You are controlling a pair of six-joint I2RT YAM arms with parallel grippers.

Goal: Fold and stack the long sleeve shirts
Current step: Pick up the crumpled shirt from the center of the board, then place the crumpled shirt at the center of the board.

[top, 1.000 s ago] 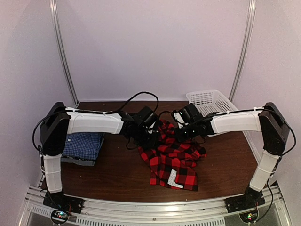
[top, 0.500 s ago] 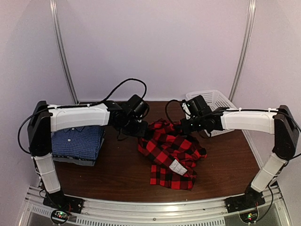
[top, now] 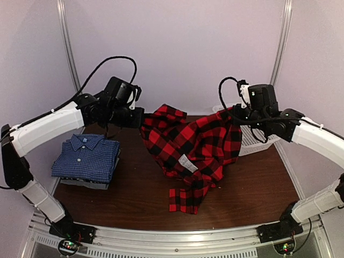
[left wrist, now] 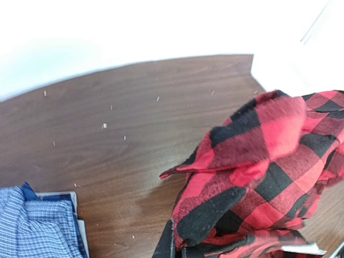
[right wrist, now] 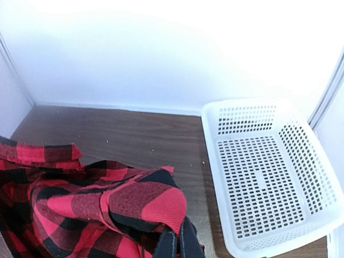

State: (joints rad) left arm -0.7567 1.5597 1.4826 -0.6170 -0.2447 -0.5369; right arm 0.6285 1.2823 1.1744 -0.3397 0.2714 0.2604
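Observation:
The red-and-black plaid shirt (top: 193,142) hangs in the air between my two grippers, its lower end trailing onto the table. My left gripper (top: 141,116) is shut on its left edge; the cloth bunches at the jaws in the left wrist view (left wrist: 236,188). My right gripper (top: 236,113) is shut on its right edge, seen in the right wrist view (right wrist: 134,207). The blue fine-checked shirt (top: 86,158) lies folded at the table's left, on top of a grey folded one (top: 88,184). It also shows in the left wrist view (left wrist: 35,226).
A white mesh basket (top: 252,131) stands at the back right, behind my right arm, and shows in the right wrist view (right wrist: 266,172). The brown table (top: 134,199) ends at a metal rail in front.
Both grippers have risen and moved apart, lifting the plaid shirt off the table and stretching it between them. The folded blue shirt has not moved.

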